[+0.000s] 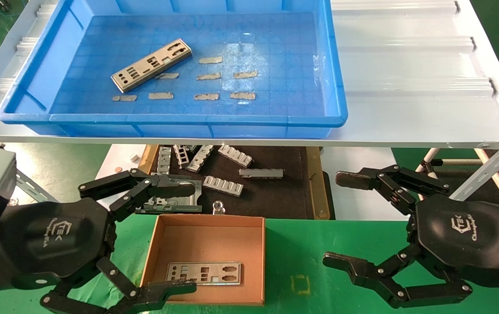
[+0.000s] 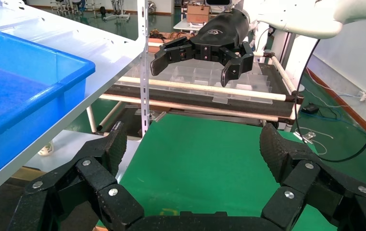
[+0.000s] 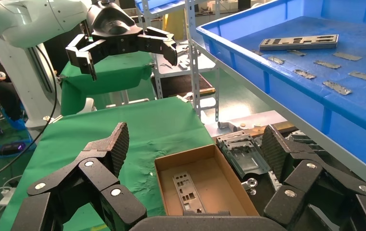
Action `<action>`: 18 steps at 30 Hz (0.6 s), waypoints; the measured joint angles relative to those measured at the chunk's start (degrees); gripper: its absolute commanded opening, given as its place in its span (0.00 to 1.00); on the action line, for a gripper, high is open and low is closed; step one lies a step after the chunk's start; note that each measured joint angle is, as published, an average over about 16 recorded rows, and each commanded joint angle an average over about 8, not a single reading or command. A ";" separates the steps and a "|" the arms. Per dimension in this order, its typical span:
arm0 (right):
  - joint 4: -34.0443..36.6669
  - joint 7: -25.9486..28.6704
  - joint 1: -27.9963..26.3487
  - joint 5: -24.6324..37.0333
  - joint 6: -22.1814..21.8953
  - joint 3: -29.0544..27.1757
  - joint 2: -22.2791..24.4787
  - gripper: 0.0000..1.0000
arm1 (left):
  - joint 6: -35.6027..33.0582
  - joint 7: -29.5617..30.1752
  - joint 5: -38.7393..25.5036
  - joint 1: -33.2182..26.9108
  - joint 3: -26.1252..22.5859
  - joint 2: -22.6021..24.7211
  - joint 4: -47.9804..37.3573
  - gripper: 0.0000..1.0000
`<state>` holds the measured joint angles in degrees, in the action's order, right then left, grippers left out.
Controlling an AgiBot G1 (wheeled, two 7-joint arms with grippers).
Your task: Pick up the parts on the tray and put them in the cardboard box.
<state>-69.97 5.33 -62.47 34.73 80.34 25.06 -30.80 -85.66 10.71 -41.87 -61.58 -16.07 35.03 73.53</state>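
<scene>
Hovering high over the green worktop, both grippers stood wide and held nothing: the left gripper (image 1: 188, 237) near the front left corner, its fingers straddling the left wall of the cardboard box (image 1: 209, 220), and the right gripper (image 1: 341, 220) well apart toward the front right. One plate (image 1: 203, 272) already lay flat on the box floor. The remaining part (image 1: 151, 65) lay at a slant in the back left of the blue tray (image 1: 188, 118), up on the white shelf (image 1: 406, 87) beyond the worktop's far edge, with grey tape scraps (image 1: 221, 85) scattered just beside it. That part looked thin, stiff and light, probably slick on the tray's gridded floor; lying flat, it offered little to pinch, so a grip across its narrow width near the middle seemed soundest.
</scene>
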 measured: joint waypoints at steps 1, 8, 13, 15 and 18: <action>0.00 0.00 0.00 0.00 0.00 0.00 0.00 1.00 | 0.00 0.00 0.00 0.00 0.00 0.00 0.00 1.00; 0.00 0.00 0.00 0.00 0.00 0.00 0.00 1.00 | 0.00 0.00 0.00 0.00 0.00 0.00 0.00 1.00; 0.00 0.00 0.00 0.00 0.00 0.00 0.00 0.88 | 0.02 0.01 0.01 0.00 0.01 0.00 -0.02 1.00; 0.00 0.00 0.00 0.00 0.00 0.00 0.00 0.63 | 0.10 0.05 0.03 -0.02 0.02 0.03 -0.09 1.00; 0.00 0.00 0.00 0.00 0.00 0.00 0.00 0.25 | 0.53 0.21 0.06 -0.21 0.07 0.22 -0.45 1.00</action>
<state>-69.97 5.33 -62.47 34.73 80.34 25.06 -30.80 -85.13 10.92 -41.81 -61.78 -16.00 35.25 73.08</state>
